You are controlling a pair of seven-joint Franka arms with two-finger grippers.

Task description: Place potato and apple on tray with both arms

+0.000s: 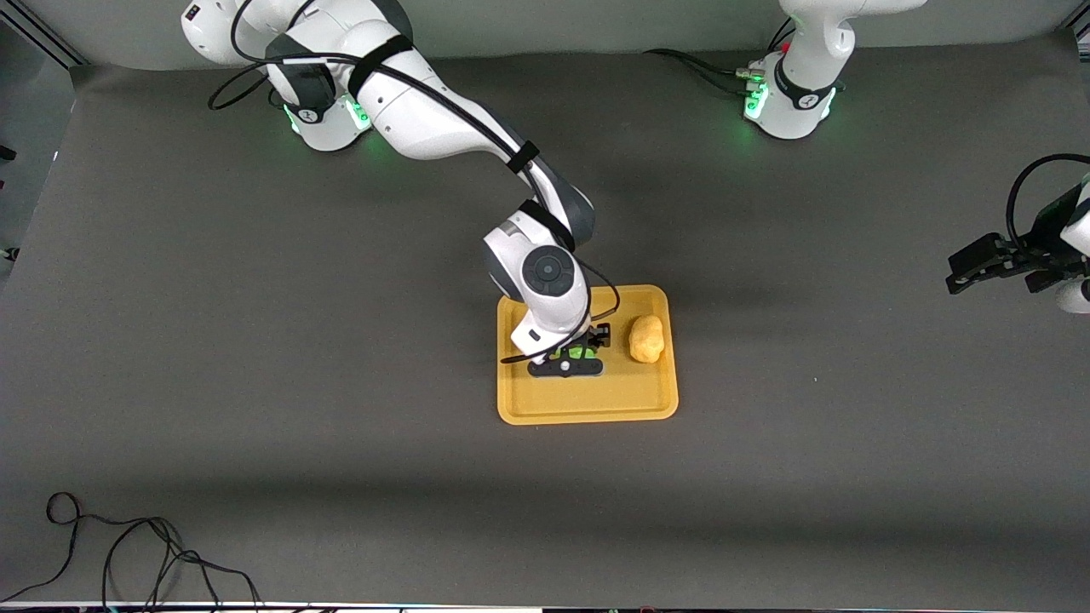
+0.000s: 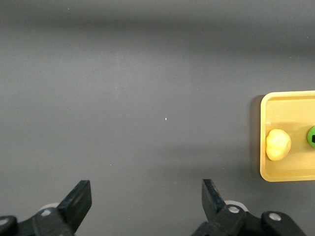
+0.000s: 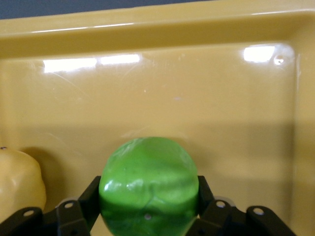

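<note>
The right claw point(image 1: 569, 356) is down inside the tray point(image 1: 588, 409), its two fingers point(image 3: 81, 204) pressed against either side of the apple point(image 3: 148, 184), which it grips low over the tray floor; the wrist hides most of the apple from the front camera. The potato point(image 1: 646, 338) lies on the tray just beside the apple, toward the left arm's end, and apart from the claw. The tray sits near the middle of the dark surface point(image 1: 255, 340). The left claw point(image 2: 146, 206) hangs above bare surface toward the left arm's end, well apart from the tray, its fingers spread wide and holding nothing.
</note>
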